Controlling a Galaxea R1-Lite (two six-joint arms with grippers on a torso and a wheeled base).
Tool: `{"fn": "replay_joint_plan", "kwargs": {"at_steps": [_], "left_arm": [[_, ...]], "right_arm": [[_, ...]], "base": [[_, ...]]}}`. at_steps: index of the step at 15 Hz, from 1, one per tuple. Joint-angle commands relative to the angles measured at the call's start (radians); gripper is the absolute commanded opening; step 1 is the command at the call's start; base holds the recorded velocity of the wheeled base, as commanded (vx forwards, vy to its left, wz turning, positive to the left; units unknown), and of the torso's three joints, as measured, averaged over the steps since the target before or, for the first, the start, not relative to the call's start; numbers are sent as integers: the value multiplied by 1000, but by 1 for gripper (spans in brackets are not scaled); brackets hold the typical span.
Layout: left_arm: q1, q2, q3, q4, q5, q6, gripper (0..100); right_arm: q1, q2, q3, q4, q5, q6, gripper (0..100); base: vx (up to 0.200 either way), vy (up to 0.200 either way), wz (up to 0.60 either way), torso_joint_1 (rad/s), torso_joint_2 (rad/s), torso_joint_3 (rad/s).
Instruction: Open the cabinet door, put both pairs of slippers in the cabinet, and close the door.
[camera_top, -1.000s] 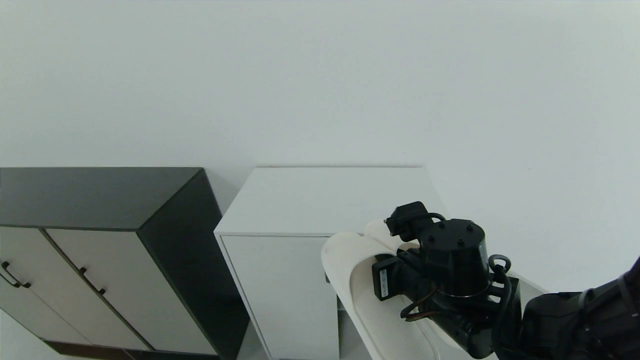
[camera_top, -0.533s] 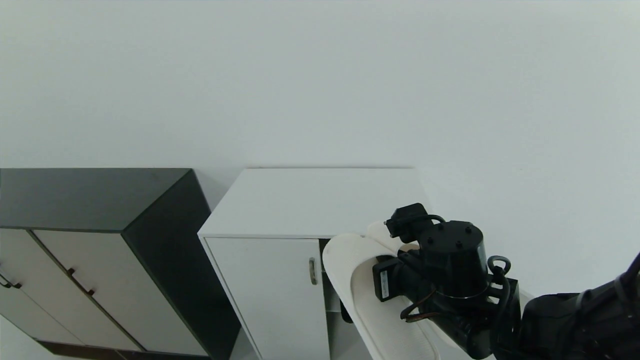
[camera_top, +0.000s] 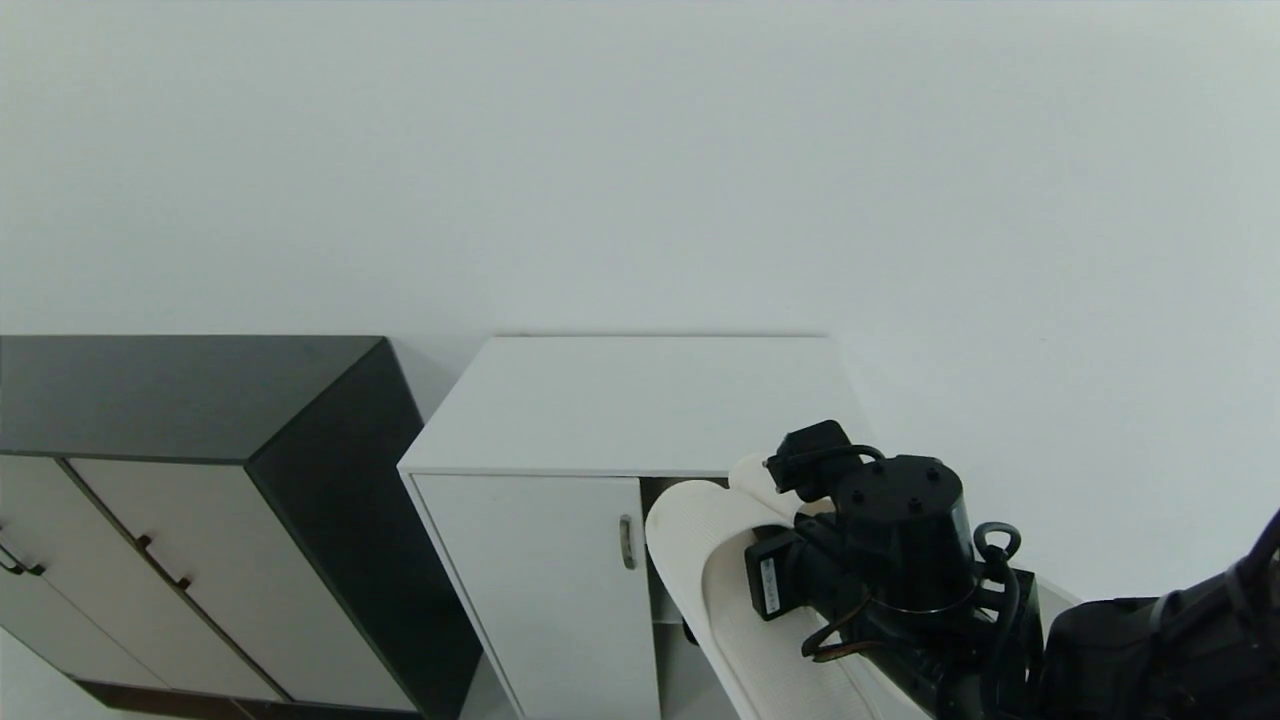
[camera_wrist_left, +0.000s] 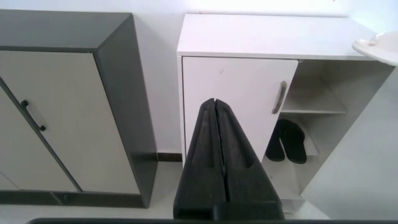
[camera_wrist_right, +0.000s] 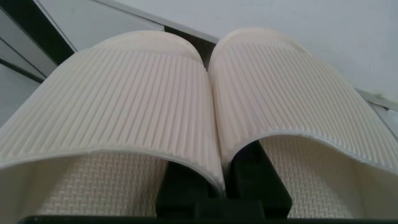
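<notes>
Right pincer (camera_wrist_right: 224, 183) on two cream slippers (camera_wrist_right: 130, 93); two black slippers (camera_wrist_left: 287, 140) inside cabinet (camera_wrist_left: 249, 37).

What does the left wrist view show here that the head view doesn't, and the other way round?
Left wrist, not head: the black slippers inside the open compartment of the white cabinet, below its shelf, and the shut left gripper. Head, not left wrist: the right arm holding the cream slippers before the opening. Both: the white cabinet, its shut door's handle, the dark cabinet, a cream slipper's edge.
</notes>
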Motion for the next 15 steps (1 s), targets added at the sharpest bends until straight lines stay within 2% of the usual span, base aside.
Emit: {"fn": "replay_joint_plan", "kwargs": {"at_steps": [1,7,15], "left_arm": [[0,0,0,0,0,0,0],[0,0,0,0,0,0,0],[0,0,0,0,0,0,0]], "right_arm": [[0,-1,0,-1,-1,-1,0],[0,-1,13,-1,4,-1,0],[0,-1,11,-3,4,-13,0]], "base": [[0,0,0,0,0,0],[0,0,0,0,0,0],[0,0,0,-146,334,178]]}}
